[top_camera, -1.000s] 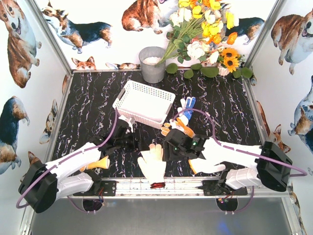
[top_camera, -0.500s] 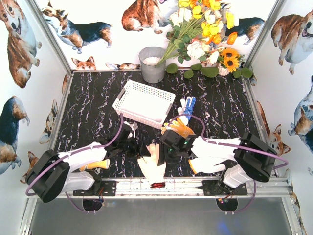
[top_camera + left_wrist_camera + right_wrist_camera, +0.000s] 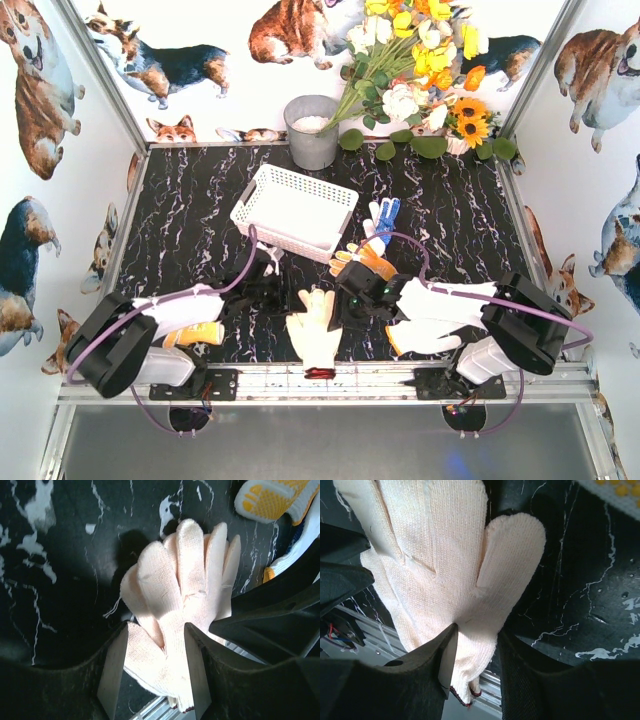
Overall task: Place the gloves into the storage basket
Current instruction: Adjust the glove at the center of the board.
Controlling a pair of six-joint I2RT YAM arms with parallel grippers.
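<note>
Cream glove (image 3: 313, 330) with red cuff; white lattice basket (image 3: 262, 185); black white-veined table (image 3: 450, 215).

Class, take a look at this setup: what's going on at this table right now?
Two robot arms are working on putting gloves into a white basket, which looks empty so far. Both arms are on the same cream glove at the near edge of the table. The left gripper and the right gripper each have their jaws on either side of it. A blue-palmed glove and an orange glove lie beside the basket.
</note>
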